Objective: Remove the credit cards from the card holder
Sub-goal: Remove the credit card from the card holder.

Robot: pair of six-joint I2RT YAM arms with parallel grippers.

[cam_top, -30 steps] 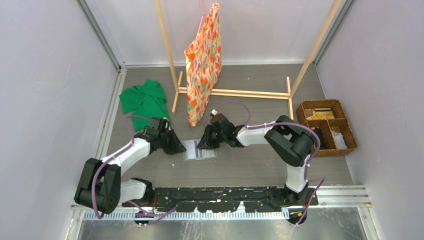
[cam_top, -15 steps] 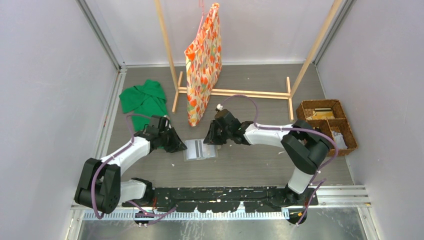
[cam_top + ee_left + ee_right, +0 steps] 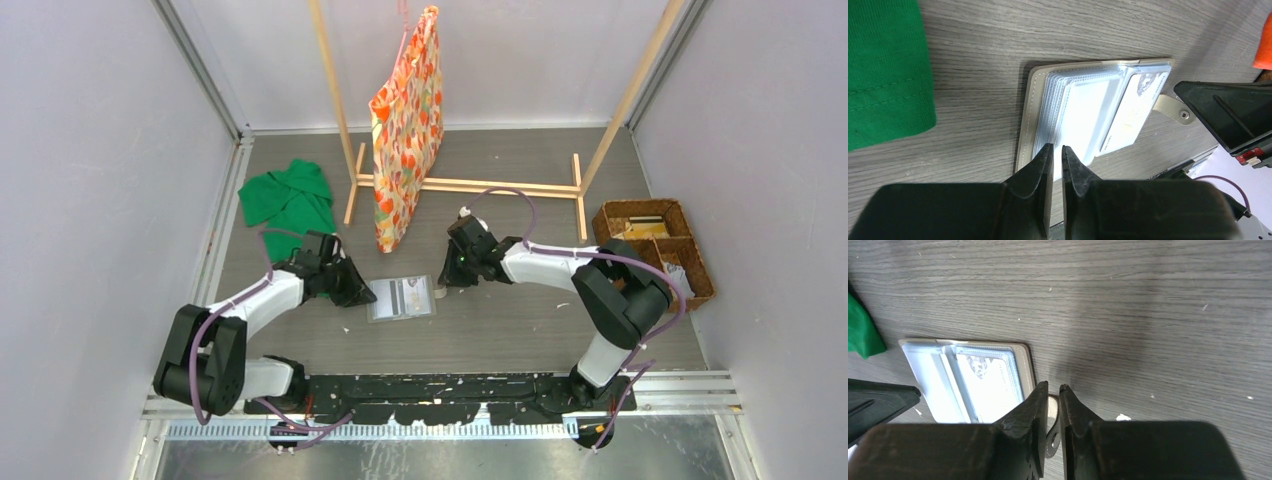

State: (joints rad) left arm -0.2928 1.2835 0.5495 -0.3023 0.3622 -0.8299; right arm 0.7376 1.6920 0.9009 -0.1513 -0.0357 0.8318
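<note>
Flanked closely on both sides of the card holder (image 3: 401,298) by the left gripper (image 3: 364,297) and right gripper (image 3: 444,285), fingers nearly together. Open over the bare table (image 3: 500,330) toward the near edge. Blocked behind by orange bag (image 3: 405,130), wooden rack (image 3: 480,186) and green cloth (image 3: 290,200).

left arm: reaches forward and inward, wrist low | left gripper (image 3: 352,290): fingers nearly together, thin slit between | right arm: elbow bent, forearm stretched leftward, wrist low | right gripper (image 3: 447,281): fingers nearly together, thin slit between | grippers face each other, apart
</note>
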